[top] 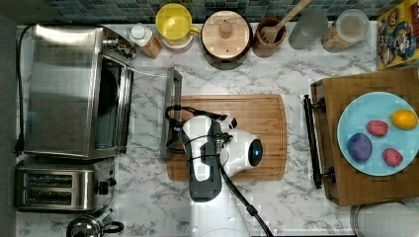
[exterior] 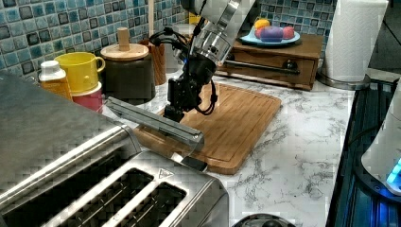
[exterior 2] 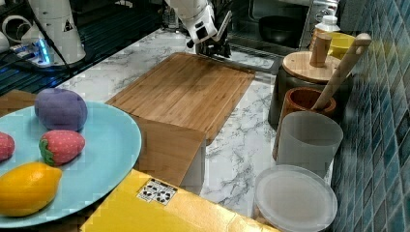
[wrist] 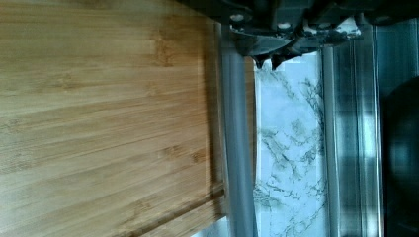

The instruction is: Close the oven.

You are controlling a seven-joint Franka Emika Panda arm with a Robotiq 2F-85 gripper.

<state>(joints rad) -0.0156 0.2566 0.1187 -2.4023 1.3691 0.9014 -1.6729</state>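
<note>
The oven (top: pixel 64 89) sits at the top view's left on the marble counter (top: pixel 148 197), w/ its glass door (wrist: pixel 291 163) swung down flat and the long bar handle (top: pixel 170 113) lying along the left edge of the cutting board (top: pixel 257 123). In the left view the handle (exterior: pixel 156 120) runs across in front of the board (exterior: pixel 241 123), and the gripper (exterior: pixel 176 111) hangs right over it, just behind the bar. The wrist view shows the handle (wrist: pixel 237 148) as a grey bar between the board (wrist: pixel 99 113) and the door glass, w/ marble seen through the glass and the dark oven inside (wrist: pixel 402 158) beyond. Gripper fingertips (wrist: pixel 271 60) look drawn together, pointing down just inside the bar; can't tell if they touch the glass. The toaster (top: pixel 59 187) stands just beside the oven, a kettle (top: pixel 91 227) near it. Along the tiled back wall: a small bottle (top: pixel 143 39), yellow cup (top: pixel 174 24), dark jar w/ wooden lid (top: pixel 226 37), a pot w/ wooden spoon (top: pixel 269 34), two plastic containers (top: pixel 309 27). At the top view's right, a wooden drawer box (top: pixel 356 187) carries a blue plate (top: pixel 356 123) w/ toy fruit. In the right view the gripper (exterior 2: pixel 212 48) is at the board's far edge.
</note>
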